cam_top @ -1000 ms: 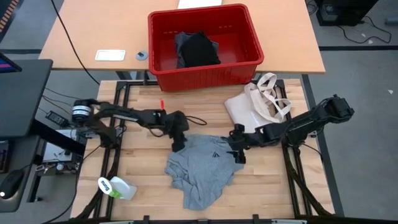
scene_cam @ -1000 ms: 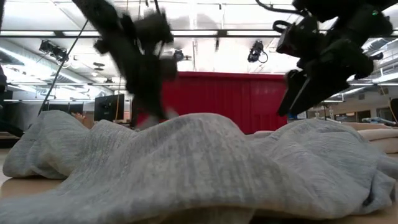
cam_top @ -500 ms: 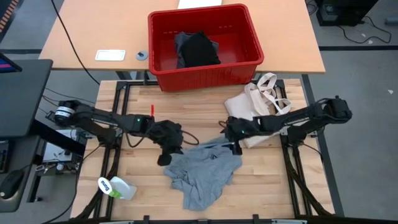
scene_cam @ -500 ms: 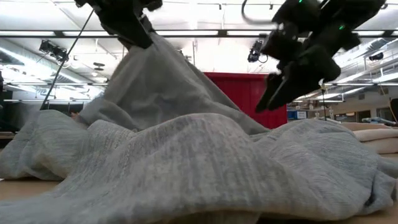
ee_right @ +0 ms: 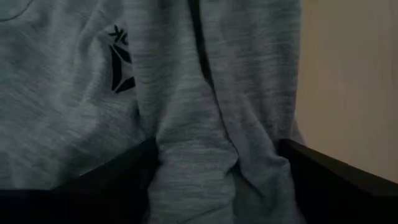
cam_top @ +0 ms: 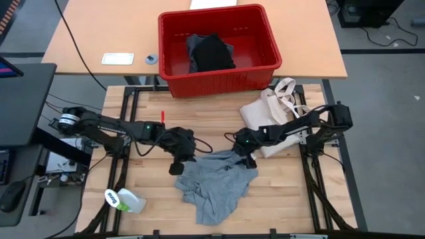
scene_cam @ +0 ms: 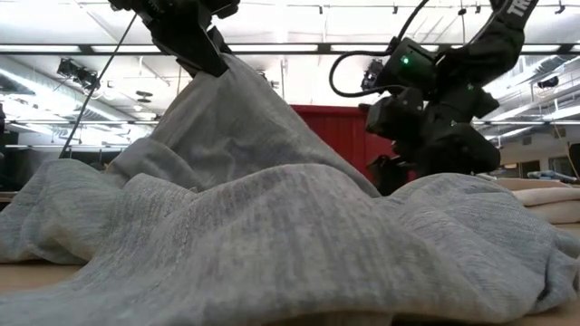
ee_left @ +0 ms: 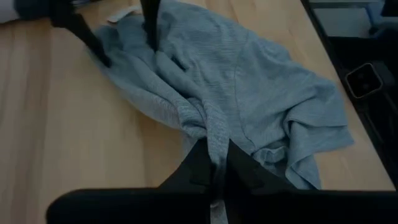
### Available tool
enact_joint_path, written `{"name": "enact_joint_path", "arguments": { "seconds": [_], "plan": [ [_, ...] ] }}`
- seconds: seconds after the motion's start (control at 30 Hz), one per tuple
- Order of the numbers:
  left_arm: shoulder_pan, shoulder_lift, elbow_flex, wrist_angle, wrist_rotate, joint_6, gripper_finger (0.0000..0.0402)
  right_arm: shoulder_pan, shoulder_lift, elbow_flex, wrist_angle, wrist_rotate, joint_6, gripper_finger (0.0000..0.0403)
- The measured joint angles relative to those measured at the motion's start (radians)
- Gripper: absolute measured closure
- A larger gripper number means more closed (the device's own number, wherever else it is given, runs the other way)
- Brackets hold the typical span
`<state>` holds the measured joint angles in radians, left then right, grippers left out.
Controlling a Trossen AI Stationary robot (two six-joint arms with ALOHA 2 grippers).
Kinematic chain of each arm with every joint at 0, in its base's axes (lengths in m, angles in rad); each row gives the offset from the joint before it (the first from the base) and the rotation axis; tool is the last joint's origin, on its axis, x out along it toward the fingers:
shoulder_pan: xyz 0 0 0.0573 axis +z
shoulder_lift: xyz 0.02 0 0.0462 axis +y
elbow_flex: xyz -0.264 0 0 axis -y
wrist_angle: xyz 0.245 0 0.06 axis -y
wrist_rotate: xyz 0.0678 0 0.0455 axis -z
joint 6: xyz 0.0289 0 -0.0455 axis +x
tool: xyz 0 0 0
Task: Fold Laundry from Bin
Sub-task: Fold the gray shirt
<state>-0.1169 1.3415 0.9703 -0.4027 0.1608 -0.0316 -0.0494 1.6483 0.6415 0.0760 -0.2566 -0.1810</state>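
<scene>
Now pinched tight in the left gripper (cam_top: 178,163): one edge of the grey T-shirt (cam_top: 216,186), crumpled mid-table. Spread wide over its opposite edge: the right gripper (cam_top: 247,159). Behind, the red bin (cam_top: 219,50) with dark laundry.

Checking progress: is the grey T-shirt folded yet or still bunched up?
Bunched up. The grey T-shirt lies crumpled on the table, one edge lifted by the shut left gripper.

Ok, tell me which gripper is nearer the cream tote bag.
Right. The right gripper is down on the grey T-shirt just beside the tote bag; the left gripper pinches the shirt's opposite edge, farther away.
</scene>
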Motion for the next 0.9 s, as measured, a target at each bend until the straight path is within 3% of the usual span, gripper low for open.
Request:
{"name": "enact_joint_path", "arguments": {
  "seconds": [0.17,0.3,0.57,0.8,0.9],
  "plan": [
    [0.003,0.000,0.000,-0.005,-0.011,0.000,0.0385,0.013,-0.088,-0.002,-0.061,0.025,0.007,0.0071],
    [0.003,0.000,0.000,-0.006,-0.018,-0.004,0.0385,0.056,-0.156,-0.002,-0.069,0.184,0.039,0.0079],
    [0.003,0.000,0.000,-0.005,-0.018,-0.009,0.0385,0.014,-0.119,-0.002,-0.031,0.204,0.032,0.0053],
    [0.003,0.000,0.001,-0.029,-0.019,-0.009,0.0385,-0.051,0.003,0.000,-0.003,-0.011,0.028,0.0033],
    [0.003,0.000,0.001,-0.045,-0.028,-0.006,0.0381,-0.042,0.008,0.002,-0.016,-0.012,0.031,0.0040]
  ]
}}
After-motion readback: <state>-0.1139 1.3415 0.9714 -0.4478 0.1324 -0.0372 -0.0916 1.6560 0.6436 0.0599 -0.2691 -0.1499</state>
